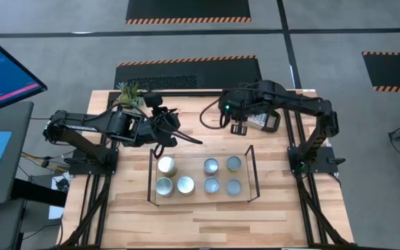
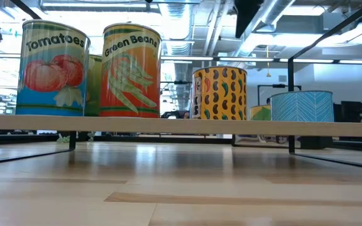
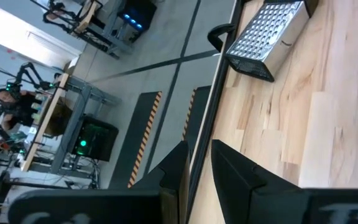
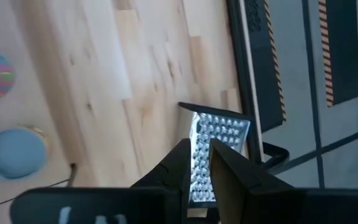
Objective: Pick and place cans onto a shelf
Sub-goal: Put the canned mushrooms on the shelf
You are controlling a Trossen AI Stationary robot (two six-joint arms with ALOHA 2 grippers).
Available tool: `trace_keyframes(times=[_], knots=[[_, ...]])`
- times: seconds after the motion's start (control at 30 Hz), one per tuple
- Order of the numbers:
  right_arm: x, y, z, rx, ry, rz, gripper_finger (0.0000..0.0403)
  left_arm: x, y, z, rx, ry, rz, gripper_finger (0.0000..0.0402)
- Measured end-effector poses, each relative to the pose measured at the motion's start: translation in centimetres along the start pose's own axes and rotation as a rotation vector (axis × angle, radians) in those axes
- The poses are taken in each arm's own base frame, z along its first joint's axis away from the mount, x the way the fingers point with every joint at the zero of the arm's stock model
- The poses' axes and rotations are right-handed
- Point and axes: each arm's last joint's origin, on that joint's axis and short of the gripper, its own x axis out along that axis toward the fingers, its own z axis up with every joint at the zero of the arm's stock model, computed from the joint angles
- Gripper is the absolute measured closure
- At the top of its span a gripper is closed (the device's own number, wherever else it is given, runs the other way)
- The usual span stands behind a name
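Note:
Several cans stand upright in two rows on the shelf's wooden base [image 1: 245, 177], inside its thin black wire frame; among them a white-topped can [image 1: 166, 165] and a silvery-blue one [image 1: 233, 164]. The low view shows a Tomatoes can [image 2: 52, 69] and a Green Beans can [image 2: 131, 70] on the shelf board [image 2: 181, 125]. My left gripper [image 1: 186, 137] hovers beyond the shelf's far left corner, open by a narrow gap [image 3: 197, 162] and empty. My right gripper [image 1: 238, 129] hangs above the table beyond the shelf's far right side, also narrowly open [image 4: 202, 158] and empty.
A perforated metal grater [image 1: 261, 121] lies on the table near its far edge, right under my right gripper; it also shows as the grater [image 4: 213, 149] past those fingers. A small plant [image 1: 129, 94] stands at the far left corner. Bare wood lies on the shelf's near side.

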Motion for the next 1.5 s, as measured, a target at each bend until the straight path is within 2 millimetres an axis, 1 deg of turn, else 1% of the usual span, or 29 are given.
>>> trace_keyframes(times=[0.3, 0.4, 0.47, 0.53, 0.63, 0.77, 0.83, 0.93, 1.1, 1.23, 1.33, 1.5], knots=[[0.9, -2.4, -0.3, 0.038, 0.033, -0.022, 0.0321, 0.0, 0.0, 0.0, 0.0, 0.0, 0.0, 0.0345], [1.2, -3.1, -0.4, 0.074, 0.041, -0.025, 0.0321, 0.0, 0.0, 0.0, 0.0, 0.0, 0.001, 0.0345], [1.4, -3.4, -0.5, 0.126, 0.042, -0.006, 0.0321, 0.0, 0.0, 0.0, 0.0, 0.0, 0.001, 0.0345], [2.0, -3.2, -0.6, 0.159, 0.055, 0.055, 0.0321, 0.0, 0.0, 0.0, -0.001, 0.0, 0.001, 0.0345], [3.2, -1.9, -0.8, 0.14, 0.106, 0.152, 0.0321, 0.0, 0.0, 0.0, -0.003, 0.001, 0.001, 0.0345], [5.4, 0.8, -1.5, 0.013, 0.205, 0.178, 0.0321, 0.0, 0.0, -0.1, 0.008, 0.01, 0.0, 0.0345], [6.4, 2.2, -1.7, -0.057, 0.225, 0.187, 0.0321, 0.0, 0.0, -0.2, 0.014, 0.015, -0.001, 0.0345], [7.3, 4.1, -1.8, -0.114, 0.217, 0.192, 0.0321, 0.0, 0.0, -0.3, 0.014, 0.022, -0.002, 0.0345], [8.0, 6.6, -1.3, -0.182, 0.128, 0.203, 0.0321, 0.0, 0.0, -0.3, 0.013, 0.024, -0.002, 0.0345], [8.6, 7.9, -1.6, -0.213, 0.121, 0.207, 0.0321, 0.0, 0.0, -0.4, 0.007, 0.03, -0.002, 0.0345], [9.8, 8.9, -2.1, -0.216, 0.131, 0.205, 0.0321, 0.0, 0.0, -0.6, 0.013, 0.042, -0.004, 0.0345], [11.2, 9.9, -3.0, -0.207, 0.159, 0.162, 0.0321, 0.0, -0.1, -0.7, 0.02, 0.052, -0.005, 0.0345]])
